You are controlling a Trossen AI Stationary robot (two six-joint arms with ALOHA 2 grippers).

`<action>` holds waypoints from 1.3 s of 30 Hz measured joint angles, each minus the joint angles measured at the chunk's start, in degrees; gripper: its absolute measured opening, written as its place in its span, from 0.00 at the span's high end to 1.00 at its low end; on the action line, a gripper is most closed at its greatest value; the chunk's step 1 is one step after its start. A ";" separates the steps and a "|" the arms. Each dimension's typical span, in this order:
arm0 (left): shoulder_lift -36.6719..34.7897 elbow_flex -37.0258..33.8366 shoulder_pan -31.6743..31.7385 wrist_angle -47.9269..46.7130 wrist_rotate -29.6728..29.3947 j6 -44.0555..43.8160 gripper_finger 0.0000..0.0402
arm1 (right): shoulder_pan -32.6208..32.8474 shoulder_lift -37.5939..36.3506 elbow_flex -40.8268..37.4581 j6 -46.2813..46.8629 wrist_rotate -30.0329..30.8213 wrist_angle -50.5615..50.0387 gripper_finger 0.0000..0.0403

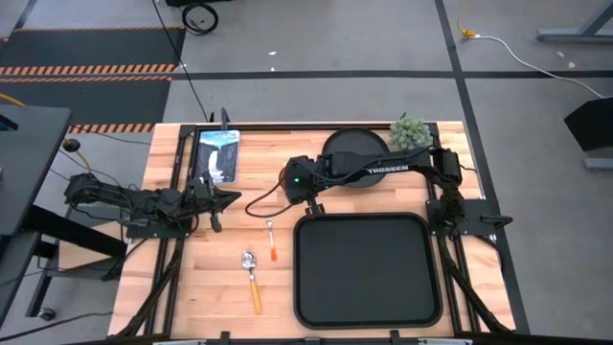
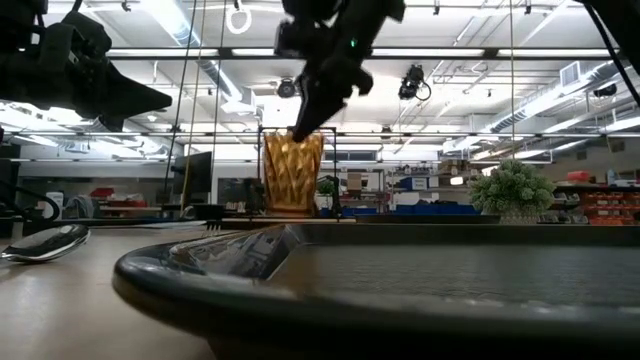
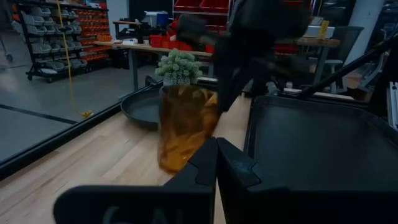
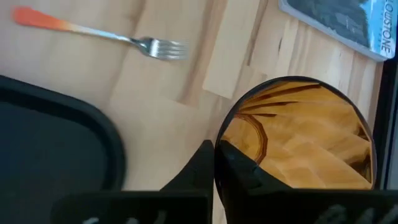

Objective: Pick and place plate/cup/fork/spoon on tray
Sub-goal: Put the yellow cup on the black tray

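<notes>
The amber cup [image 2: 293, 172] stands upright on the wood table, just beyond the tray's far left corner; it also shows in the left wrist view [image 3: 183, 127]. My right gripper [image 4: 214, 149] reaches down onto its rim and is shut on it, hiding it in the high view [image 1: 308, 199]. The fork [image 1: 272, 240] and the spoon [image 1: 252, 278] lie on the table left of the black tray [image 1: 367, 316]. The round plate [image 1: 350, 149] lies beyond the tray, partly under my right arm. My left gripper [image 1: 227, 199] is shut and empty at the table's left. My right gripper holds the cup's rim [image 4: 225, 127] on the side toward the tray, one finger inside the cup and one outside. The fingers [image 2: 305, 120] come from above, pointing down. The cup is upright; whether its base is on the table or just above it, I cannot tell.
A small green plant [image 1: 410, 132] stands at the table's far right, next to the plate. A flat printed packet [image 1: 218, 153] lies at the far left. Bare table lies between my left gripper and the fork.
</notes>
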 joint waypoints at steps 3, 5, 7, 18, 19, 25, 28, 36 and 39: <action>-0.02 -0.02 0.01 0.07 0.00 -0.03 0.97 | 1.82 -0.34 3.03 3.59 0.79 -7.22 0.97; 0.04 -0.01 0.00 0.34 0.00 -0.02 0.97 | 3.12 -1.31 4.23 7.07 2.14 -11.39 0.97; 0.28 0.00 0.02 0.50 0.01 -0.02 0.97 | 4.50 -3.25 4.15 10.73 2.35 -14.53 0.97; 0.44 -0.01 0.00 0.83 0.00 0.00 0.97 | 15.00 -21.06 -14.27 30.46 3.41 -13.26 0.97; 0.44 0.00 0.00 0.83 0.00 -0.04 0.97 | 15.92 -23.01 -16.94 32.85 3.42 -12.87 0.97; 0.44 -0.01 0.01 0.83 0.00 -0.01 0.97 | 21.74 -33.87 -30.04 50.14 4.97 -12.78 0.97; 0.44 -0.02 0.00 0.83 0.00 -0.04 0.97 | 24.92 -38.53 -34.67 58.50 6.32 -13.77 0.97; 0.44 -0.02 0.00 0.85 0.00 -0.04 0.97 | 32.41 -46.30 -42.06 77.86 6.55 -21.75 0.97; 0.44 0.00 0.02 0.85 0.00 -0.04 0.97 | 35.91 -48.83 -44.88 83.36 6.53 -23.00 0.96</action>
